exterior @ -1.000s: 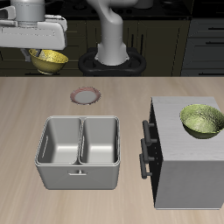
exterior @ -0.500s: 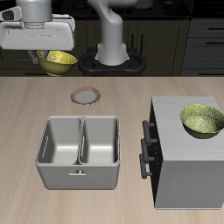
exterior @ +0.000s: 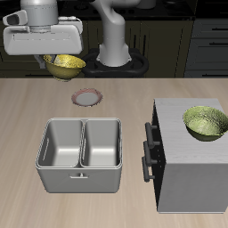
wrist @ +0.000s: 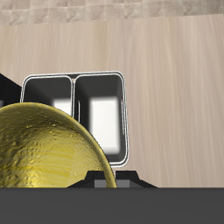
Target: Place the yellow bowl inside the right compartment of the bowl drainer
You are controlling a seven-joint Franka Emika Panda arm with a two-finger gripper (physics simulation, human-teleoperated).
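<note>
While my tool (exterior: 55, 59) grips the yellow bowl (exterior: 65, 63) by its rim, high above the table (exterior: 27, 125), the bowl drainer (exterior: 81, 155) sits below and ahead, both basins bare. The right compartment (exterior: 61, 144) has open air over its edges, well apart from the cabinet (exterior: 189, 169).

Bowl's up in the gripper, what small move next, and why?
Probably lower the yellow bowl toward the small plate just ahead. The gripper holds it high, behind the bowl drainer, not yet above the right compartment, which sits empty.
</note>
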